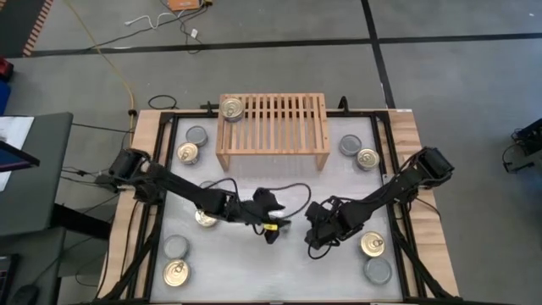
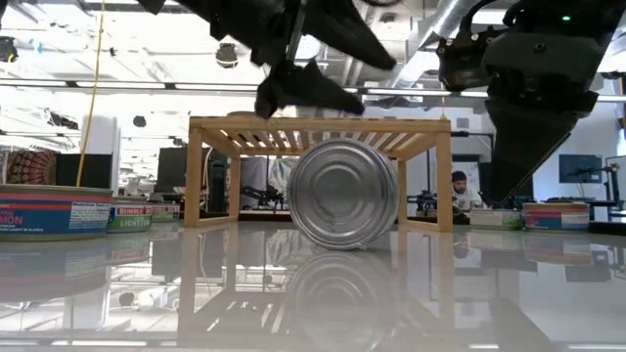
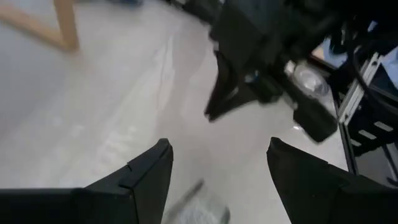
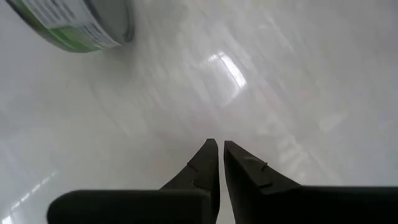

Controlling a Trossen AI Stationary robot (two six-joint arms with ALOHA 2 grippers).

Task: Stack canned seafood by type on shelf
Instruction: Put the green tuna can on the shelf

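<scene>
A silver tin (image 2: 342,194) stands on its edge on the table in front of the shelf (image 2: 318,132), its flat face toward the near edge. My left gripper (image 2: 298,93) hangs open just above it, with nothing between its fingers (image 3: 217,162). My right gripper (image 4: 217,149) is shut and points down at bare table to the right of that tin (image 1: 318,241). One gold-topped tin (image 1: 231,108) lies flat on the shelf's slatted top (image 1: 279,119), at its far left corner. Other tins lie flat on the table on both sides.
On the left lie a grey tin (image 1: 196,135), gold ones (image 1: 187,152), (image 1: 175,273) and another grey one (image 1: 176,246); one gold tin (image 1: 206,218) sits under my left arm. On the right lie tins (image 1: 350,144), (image 1: 367,158), (image 1: 373,244), (image 1: 378,270).
</scene>
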